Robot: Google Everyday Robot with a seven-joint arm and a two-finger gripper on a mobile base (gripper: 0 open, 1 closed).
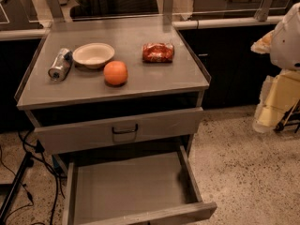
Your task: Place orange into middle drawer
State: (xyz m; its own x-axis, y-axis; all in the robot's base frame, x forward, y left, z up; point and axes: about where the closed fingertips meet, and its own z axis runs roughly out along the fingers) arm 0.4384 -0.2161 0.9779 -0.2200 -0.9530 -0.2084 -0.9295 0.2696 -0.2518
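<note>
Four things are lying on the table as I am watching through the camera: a can, a bowl, the orange and a bag. The orange is sitting free on the grey top near the front edge, a little left of the middle. The bowl is standing upright just behind it and to its left, close by; I cannot tell whether the two are touching. The can is lying on its side toward the left edge, its upper end right against the bowl's rim. The bag is lying flat toward the right edge, further back than the orange and well apart from it.

Below the front edge, the top drawer is sticking out a little, its dark handle facing me. Under that, the middle drawer is standing pulled far out toward me, its bare grey floor showing between low side walls.

The gripper is hanging out past the table's right edge, about level with the back half of the top, well apart from the orange and from the middle drawer. I am seeing only a pale tip on a white arm there, and it is wide open.
</note>
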